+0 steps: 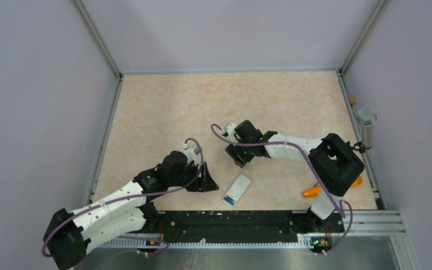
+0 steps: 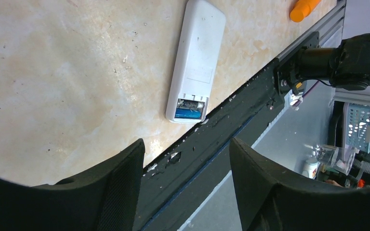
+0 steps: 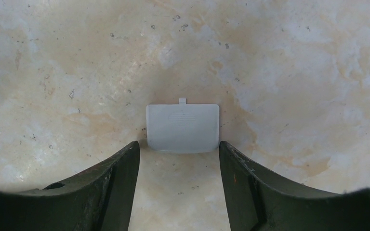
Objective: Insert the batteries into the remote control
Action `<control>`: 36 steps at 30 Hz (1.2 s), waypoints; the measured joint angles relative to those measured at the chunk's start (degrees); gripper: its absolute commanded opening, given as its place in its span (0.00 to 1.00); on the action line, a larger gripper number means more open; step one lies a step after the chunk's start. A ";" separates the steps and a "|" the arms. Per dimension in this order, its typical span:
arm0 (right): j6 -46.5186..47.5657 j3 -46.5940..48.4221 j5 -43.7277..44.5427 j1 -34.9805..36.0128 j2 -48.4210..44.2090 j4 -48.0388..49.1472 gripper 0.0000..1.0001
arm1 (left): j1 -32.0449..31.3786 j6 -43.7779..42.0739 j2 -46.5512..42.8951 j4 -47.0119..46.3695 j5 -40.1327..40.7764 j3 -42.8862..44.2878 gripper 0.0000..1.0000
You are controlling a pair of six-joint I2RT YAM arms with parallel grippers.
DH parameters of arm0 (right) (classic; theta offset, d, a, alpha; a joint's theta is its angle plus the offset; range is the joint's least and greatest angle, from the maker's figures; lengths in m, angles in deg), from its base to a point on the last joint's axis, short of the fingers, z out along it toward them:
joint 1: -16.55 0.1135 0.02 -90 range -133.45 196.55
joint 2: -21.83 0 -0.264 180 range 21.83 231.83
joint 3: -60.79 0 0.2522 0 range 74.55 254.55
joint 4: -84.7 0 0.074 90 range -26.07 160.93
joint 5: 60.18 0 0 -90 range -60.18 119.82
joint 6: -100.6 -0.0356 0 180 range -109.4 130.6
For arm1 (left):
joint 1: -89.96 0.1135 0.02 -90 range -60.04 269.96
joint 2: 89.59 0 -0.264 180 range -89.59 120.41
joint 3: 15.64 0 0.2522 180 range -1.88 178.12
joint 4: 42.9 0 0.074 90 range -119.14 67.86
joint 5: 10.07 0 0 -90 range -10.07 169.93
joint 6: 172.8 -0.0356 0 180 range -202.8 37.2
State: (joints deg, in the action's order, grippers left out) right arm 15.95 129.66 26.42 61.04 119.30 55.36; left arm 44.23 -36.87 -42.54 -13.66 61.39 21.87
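Hovering my right gripper [image 3: 179, 156] low over the battery cover [image 3: 182, 128], jaws standing apart, nothing held. The small white lid is lying flat on the table [image 3: 294, 72] just ahead of the fingertips, tab pointing away from me.

- I am judging the pickup as the weak point. The lid is thin and flat against the surface, so closing fingers may be skating over it, nudging it forward, or flipping it instead of pinching it.
- Coming down too hard, I am risking the pads scraping the tabletop.

My left gripper [image 2: 187, 144] is also hanging wide and empty, looking toward the remote control [image 2: 195, 57]. The handset is lying back up near the black rail [image 2: 231, 120], open end toward that rail.

- The batteries [image 2: 189, 109] are sitting side by side in the uncovered bay, dark one above blue, so I am reading loading as done and closing as pending.
- Bumping the handset could be jolting the cells loose.
- Unbraced, the remote may be sliding against the rail while the lid is being pressed on, and a skewed tab would be jamming.

The orange object [image 2: 302, 8] is lying well apart, not interfering.
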 measured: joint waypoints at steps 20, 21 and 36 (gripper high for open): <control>-3.67 0.00 3.74 0.94 0.55 1.49 0.49 | 0.26 0.22 1.62 -1.86 -0.57 -0.42 0.66; -3.69 0.00 3.98 1.18 0.55 1.49 0.46 | 0.28 0.28 1.62 -1.95 -0.63 -0.50 0.66; -9.57 -0.07 6.86 2.32 -1.01 -1.95 0.18 | 0.28 0.66 5.29 -4.44 -1.25 -2.14 0.65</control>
State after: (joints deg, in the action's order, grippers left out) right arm 6.37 129.60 33.29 63.36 118.29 53.42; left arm 44.51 -36.21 -37.25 -18.09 60.14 19.73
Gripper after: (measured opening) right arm 0.483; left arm 0.661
